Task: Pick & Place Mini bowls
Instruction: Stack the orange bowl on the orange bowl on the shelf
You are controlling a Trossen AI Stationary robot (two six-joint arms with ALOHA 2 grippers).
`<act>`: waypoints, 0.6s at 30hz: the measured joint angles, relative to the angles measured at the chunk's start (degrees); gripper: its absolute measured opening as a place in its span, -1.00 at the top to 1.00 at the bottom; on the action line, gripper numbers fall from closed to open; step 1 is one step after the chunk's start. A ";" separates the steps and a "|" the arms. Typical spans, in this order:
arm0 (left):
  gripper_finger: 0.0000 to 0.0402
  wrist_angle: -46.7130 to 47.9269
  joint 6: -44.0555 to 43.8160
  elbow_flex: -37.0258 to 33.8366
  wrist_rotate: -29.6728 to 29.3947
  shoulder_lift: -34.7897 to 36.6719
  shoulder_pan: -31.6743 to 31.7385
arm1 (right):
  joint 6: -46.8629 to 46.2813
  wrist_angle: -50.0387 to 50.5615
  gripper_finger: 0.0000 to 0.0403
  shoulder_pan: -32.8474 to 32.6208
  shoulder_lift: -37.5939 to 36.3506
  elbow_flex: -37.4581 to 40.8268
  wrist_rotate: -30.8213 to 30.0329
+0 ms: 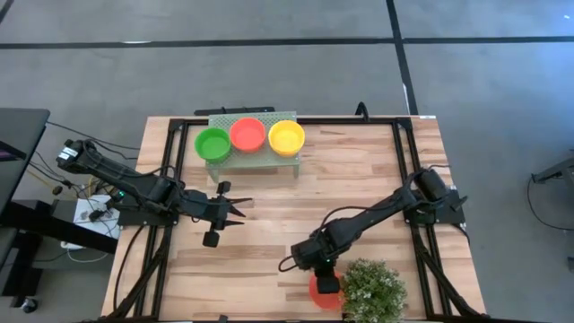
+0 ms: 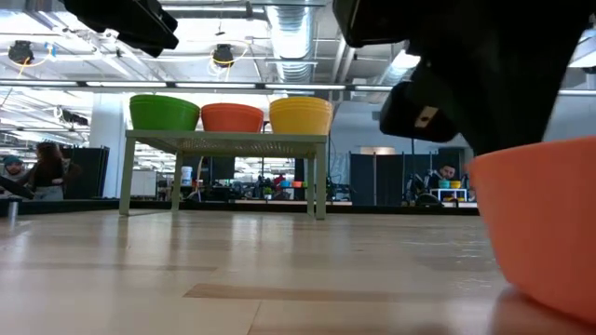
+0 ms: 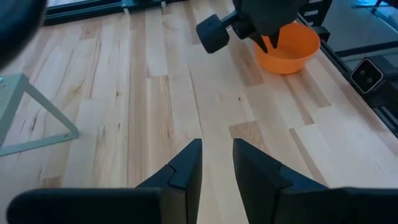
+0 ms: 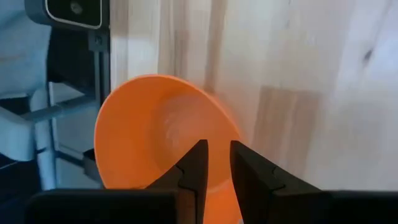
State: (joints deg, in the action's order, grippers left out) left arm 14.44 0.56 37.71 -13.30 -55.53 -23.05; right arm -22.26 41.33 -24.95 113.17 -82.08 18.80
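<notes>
One orange bowl (image 1: 321, 292) sits at the table's near edge beside the plant (image 1: 374, 289), right under the right gripper (image 4: 214, 165), whose nearly closed fingers hold nothing and are over its inside; left gripper (image 1: 240, 210), narrowly open and empty, waits well apart near mid-table.

Open tabletop (image 1: 359, 179) mid-table; plant (image 1: 372, 289) crowds orange bowl (image 1: 321, 292)
</notes>
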 joint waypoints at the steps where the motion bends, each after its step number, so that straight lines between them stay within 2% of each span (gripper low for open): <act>1: 0.54 -0.10 0.00 0.00 0.00 0.02 0.00 | 0.18 0.12 0.69 0.00 -0.02 -0.19 -0.46; 8: 0.54 -0.39 0.00 0.00 -0.09 0.00 0.00 | 0.86 0.85 0.69 0.00 -0.02 -0.37 -0.84; 18: 0.54 -0.39 0.02 0.00 -0.11 0.00 0.00 | 9.33 0.67 0.69 0.24 -0.02 -0.44 -2.33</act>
State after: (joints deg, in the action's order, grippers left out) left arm 14.04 0.58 37.71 -13.41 -55.53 -23.05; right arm -12.93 42.00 -24.71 113.14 -82.52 16.47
